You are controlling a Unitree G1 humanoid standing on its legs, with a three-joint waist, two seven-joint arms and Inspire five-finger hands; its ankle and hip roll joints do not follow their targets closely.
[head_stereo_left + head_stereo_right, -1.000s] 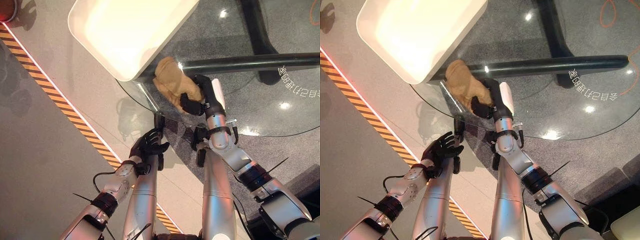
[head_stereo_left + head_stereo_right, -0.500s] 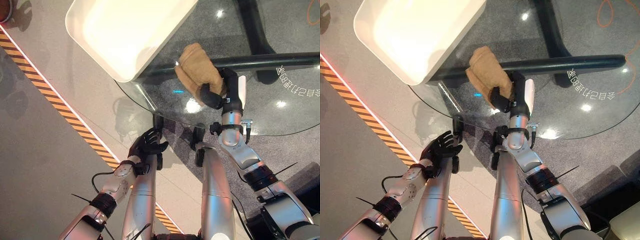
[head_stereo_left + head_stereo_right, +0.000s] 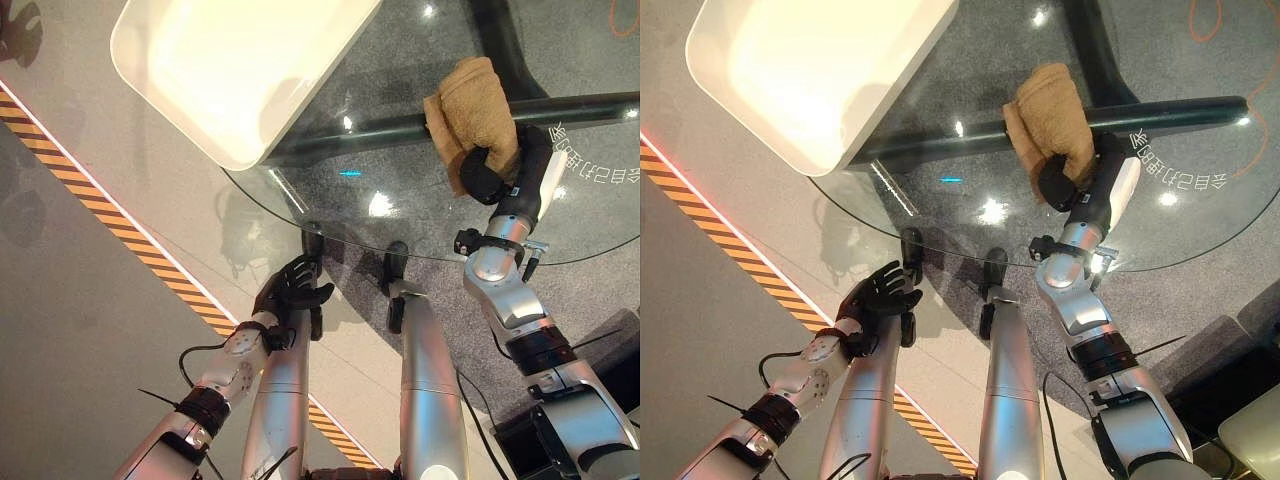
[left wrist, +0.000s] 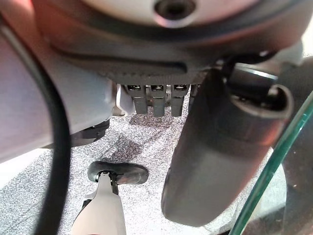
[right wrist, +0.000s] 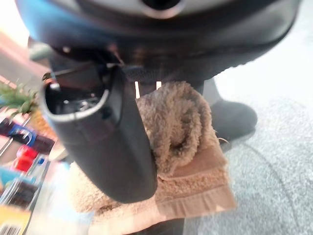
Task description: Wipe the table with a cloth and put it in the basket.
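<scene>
The tan terry cloth (image 3: 472, 108) is bunched and folded over, held above the glass table (image 3: 400, 215) in my right hand (image 3: 492, 176), whose fingers curl around its near edge. The white basket (image 3: 230, 70) sits well off to that hand's left. My left hand (image 3: 292, 290) hangs beside the table's edge, fingers loosely spread.

**Cloth held above table, basket at far-left edge**

Cloth (image 3: 473, 112): tan terry, bunched and folded, held in the right hand above the round glass table (image 3: 420, 215). Basket (image 3: 235, 70): white, rectangular, shallow, open side up, well left of the cloth, overhanging the table rim.
</scene>
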